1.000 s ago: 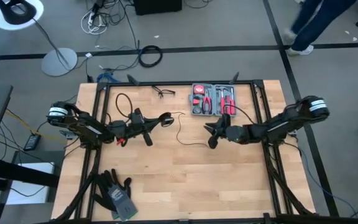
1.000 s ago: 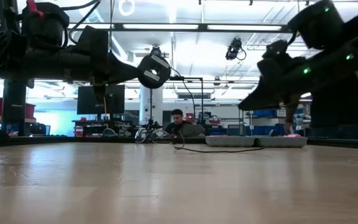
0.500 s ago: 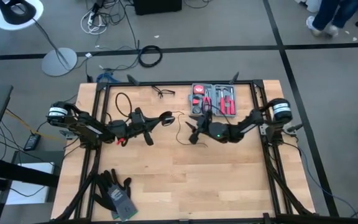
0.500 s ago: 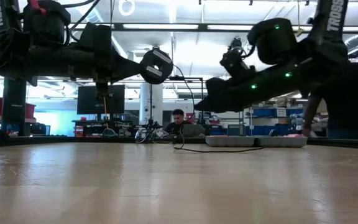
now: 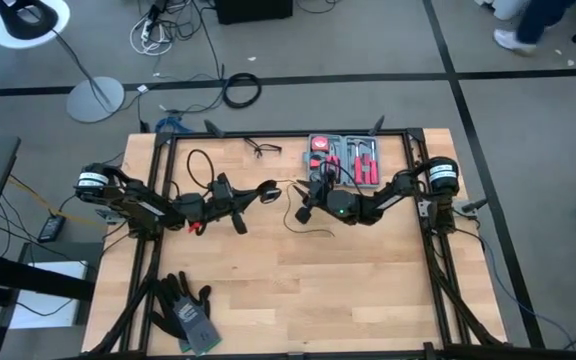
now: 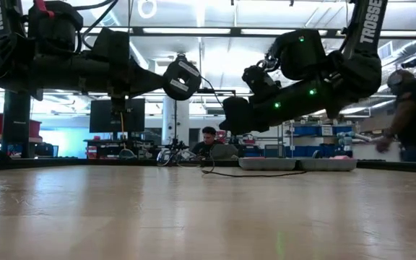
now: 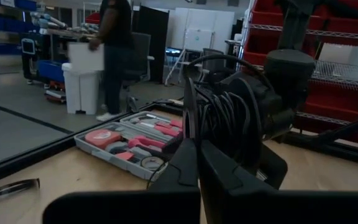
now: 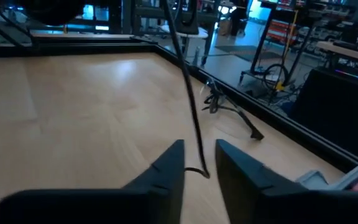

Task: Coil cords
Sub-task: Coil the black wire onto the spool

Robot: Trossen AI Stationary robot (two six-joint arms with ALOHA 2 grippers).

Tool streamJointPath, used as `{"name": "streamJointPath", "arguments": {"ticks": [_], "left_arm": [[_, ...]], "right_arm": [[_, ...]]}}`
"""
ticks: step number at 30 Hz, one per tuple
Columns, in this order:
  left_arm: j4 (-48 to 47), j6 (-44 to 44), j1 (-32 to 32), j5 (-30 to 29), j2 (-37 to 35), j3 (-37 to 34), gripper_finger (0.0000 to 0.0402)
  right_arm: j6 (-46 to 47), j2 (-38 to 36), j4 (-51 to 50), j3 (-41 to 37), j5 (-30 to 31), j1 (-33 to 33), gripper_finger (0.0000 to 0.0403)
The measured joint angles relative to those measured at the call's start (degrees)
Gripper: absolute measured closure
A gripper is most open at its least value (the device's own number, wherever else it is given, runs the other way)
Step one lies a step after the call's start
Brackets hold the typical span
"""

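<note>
Right arm swung in from the desk's right side toward centre since the earlier frames; right pincer [image 5: 299,213] now sits just right of the dangling cable, above the wood. Its fingers [image 8: 166,167] stand partly apart with the thin black cable [image 8: 190,106] running down between them; can't tell if they touch it, nothing clearly gripped. Left arm unchanged: left pincer [image 5: 265,190] raised over the desk's left-centre, closed on the cable near its round black puck [image 6: 180,78], which shows a pale centre in the low view. From there the cable drops in a thin line to the desk [image 5: 268,300] and trails along the surface toward the right pincer. More cable is looped in coils [image 7: 229,118] at the left pincer. Red tool kit [image 5: 341,160] lies open at the far edge, glasses-like wire item [image 5: 263,148] beside it, gloves [image 5: 186,312] near the front left corner.
</note>
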Motion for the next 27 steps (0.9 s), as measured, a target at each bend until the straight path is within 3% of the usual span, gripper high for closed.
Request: {"name": "streamJointPath", "arguments": {"ticks": [4, 7, 10, 15, 21, 27], "left_arm": [[0.24, 0.0, 0.02, -0.08, 0.0, 0.0, 0.0401], [0.27, -0.11, 0.02, -0.44, 0.0, 0.15, 0.0401], [0.12, -0.17, 0.02, -0.6, 0.04, 1.16, 0.0401], [-1.83, 0.67, 0.02, -1.77, 0.26, 4.2, 0.0401], [-16.85, 3.0, 0.02, -9.59, 0.28, 9.72, 0.0401], [-28.43, 6.1, -0.09, -11.58, 0.28, 14.45, 0.0401]], "right_arm": [[1.2, 0.0, -0.74, 0.01, -1.71, -0.1, 0.0391], [5.63, 0.13, -3.63, 1.64, -3.34, -0.09, 0.0398], [8.44, 0.26, -13.41, 5.58, -4.6, -0.09, 0.04], [7.54, 0.26, -23.89, 13.43, -9.05, -0.11, 0.0401], [4.54, 0.26, -24.6, 17.91, -15.08, 1.2, 0.0402], [4.2, 0.28, -25.8, 19.69, -16.84, 2.79, 0.0402]]}}
